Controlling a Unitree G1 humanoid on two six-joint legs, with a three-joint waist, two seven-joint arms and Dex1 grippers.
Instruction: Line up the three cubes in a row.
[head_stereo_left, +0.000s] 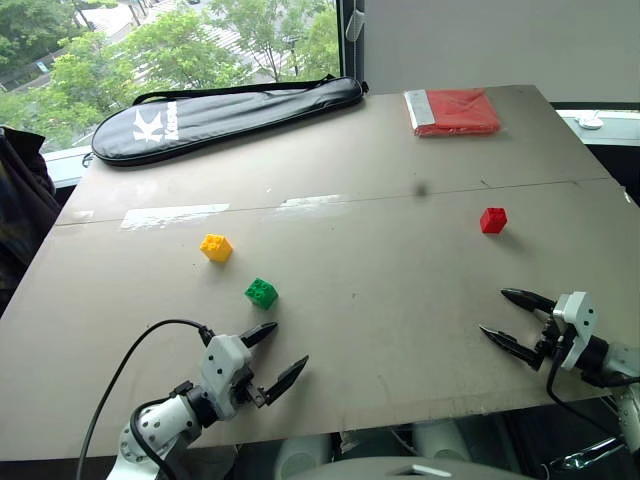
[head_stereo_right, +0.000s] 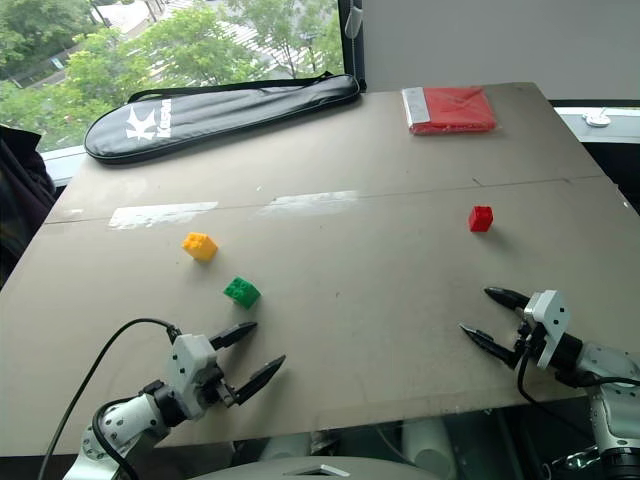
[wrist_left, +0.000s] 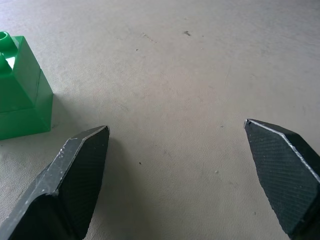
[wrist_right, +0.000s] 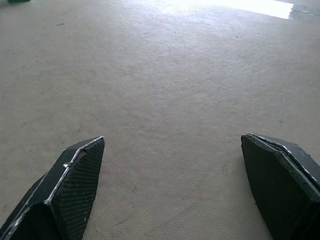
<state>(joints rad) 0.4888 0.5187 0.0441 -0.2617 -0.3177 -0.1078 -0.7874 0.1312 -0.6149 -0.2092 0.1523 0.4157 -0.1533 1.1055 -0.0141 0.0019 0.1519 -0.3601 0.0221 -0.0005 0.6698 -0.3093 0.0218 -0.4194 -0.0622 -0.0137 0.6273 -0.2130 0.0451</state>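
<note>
Three studded cubes lie apart on the brown table (head_stereo_left: 380, 180). The yellow cube (head_stereo_left: 216, 247) sits left of centre. The green cube (head_stereo_left: 261, 292) lies just nearer and right of it, and it also shows close up as the green cube (wrist_left: 20, 95) beside my left fingers. The red cube (head_stereo_left: 493, 220) stands alone on the right. My left gripper (head_stereo_left: 285, 355) is open near the front edge, a short way in front of the green cube, with nothing between its fingers. My right gripper (head_stereo_left: 495, 315) is open and empty at the front right, well short of the red cube.
A long black racket bag (head_stereo_left: 225, 112) lies along the far left edge. A flat red folded packet (head_stereo_left: 452, 110) rests at the far right. A seam (head_stereo_left: 330, 205) with pale tape marks crosses the table. Windows stand beyond the far edge.
</note>
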